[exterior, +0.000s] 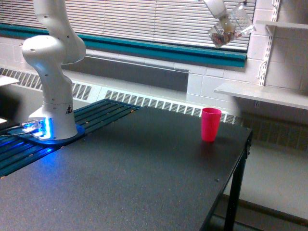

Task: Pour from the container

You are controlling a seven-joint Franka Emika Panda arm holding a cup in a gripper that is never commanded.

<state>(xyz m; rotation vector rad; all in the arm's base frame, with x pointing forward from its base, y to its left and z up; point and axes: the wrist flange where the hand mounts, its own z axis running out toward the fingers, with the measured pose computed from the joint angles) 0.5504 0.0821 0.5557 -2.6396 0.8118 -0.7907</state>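
High above the table's far right corner, I carry the container (225,32) tilted, its brownish bits gathered toward the lower end; my claw (237,19) sits around it at the top of the exterior view, but the clear plastic and the frame's edge hide the jaws, so I cannot tell how tightly it is clamped.

The pink cup (211,124) stands upright on the table (144,183), near the far edge and not far from the right edge, well below the container and slightly toward the exterior view's left of it.

The danger, as I judge it, is height and offset: with this much air between the two, the bits would likely scatter, bounce off the rim or land on the dark tabletop, and some could roll off the right edge onto the floor. Tilting further before lining up would cause exactly that. Coming down carelessly could also knock the light cup over.

The near and middle tabletop is bare, offering wide room. A shelf (262,94) juts out beyond the right edge, and blinds (144,19) hang behind; swings that way are tight.
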